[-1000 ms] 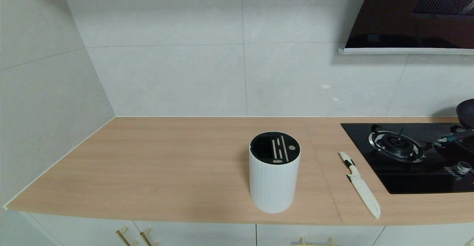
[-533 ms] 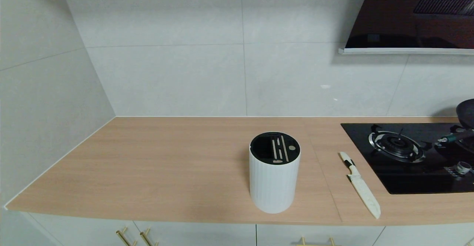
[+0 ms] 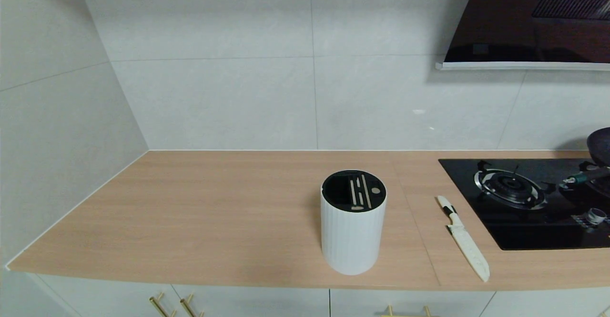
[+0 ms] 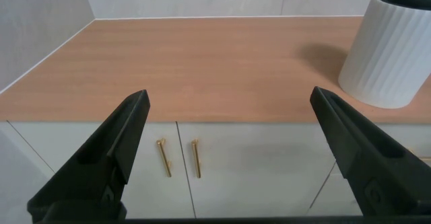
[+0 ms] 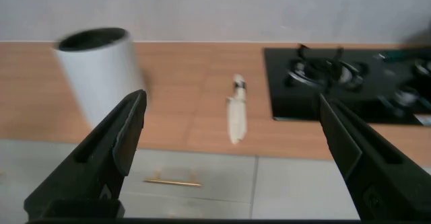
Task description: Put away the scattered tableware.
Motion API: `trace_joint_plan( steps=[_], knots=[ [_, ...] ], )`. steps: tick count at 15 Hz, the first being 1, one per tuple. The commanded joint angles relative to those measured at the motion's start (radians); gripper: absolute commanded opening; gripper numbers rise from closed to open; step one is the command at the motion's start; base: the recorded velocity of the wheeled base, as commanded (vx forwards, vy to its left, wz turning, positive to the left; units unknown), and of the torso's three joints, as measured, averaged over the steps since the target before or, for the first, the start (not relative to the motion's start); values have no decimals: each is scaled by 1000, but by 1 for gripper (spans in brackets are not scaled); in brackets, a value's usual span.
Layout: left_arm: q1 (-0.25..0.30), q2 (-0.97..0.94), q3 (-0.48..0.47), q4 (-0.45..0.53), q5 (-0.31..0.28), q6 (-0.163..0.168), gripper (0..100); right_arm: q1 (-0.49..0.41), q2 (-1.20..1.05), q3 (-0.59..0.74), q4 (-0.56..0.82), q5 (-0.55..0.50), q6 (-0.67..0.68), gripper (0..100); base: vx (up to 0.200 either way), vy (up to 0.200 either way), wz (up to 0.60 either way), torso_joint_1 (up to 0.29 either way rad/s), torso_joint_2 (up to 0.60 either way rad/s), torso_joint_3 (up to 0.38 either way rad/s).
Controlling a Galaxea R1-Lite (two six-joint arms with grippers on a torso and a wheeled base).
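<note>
Change: none seen across head views; knife point(image 3: 462, 239) unmoved at lower right, between knife block point(image 3: 353, 233) at centre and hob point(image 3: 524, 231) | left gripper point(image 4: 227, 97), right gripper point(image 5: 231, 101): both spread wide, empty | Task: pickup judged not yet begun.

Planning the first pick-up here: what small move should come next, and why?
Probably ease the right hand forward toward the knife. It lies flat on the counter to the right of the white holder, beside the stove, and the holder's slots look empty. The right hand is open, holds nothing, and sits short of the counter edge, facing the knife.
</note>
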Motion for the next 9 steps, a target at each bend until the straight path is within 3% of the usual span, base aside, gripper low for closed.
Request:
trace_joint_plan(
  steps=[1, 5, 9],
  knots=[
    [0, 0, 0, 0, 0, 0, 100, 39, 399, -140, 5, 34, -1, 100, 0, 0, 0, 0, 0, 0],
    [0, 0, 0, 0, 0, 0, 100, 73, 752, -235, -27, 31, -1, 100, 0, 0, 0, 0, 0, 0],
    [0, 0, 0, 0, 0, 0, 100, 101, 1123, -336, -153, 25, -8, 100, 0, 0, 0, 0, 0, 0]
  ],
)
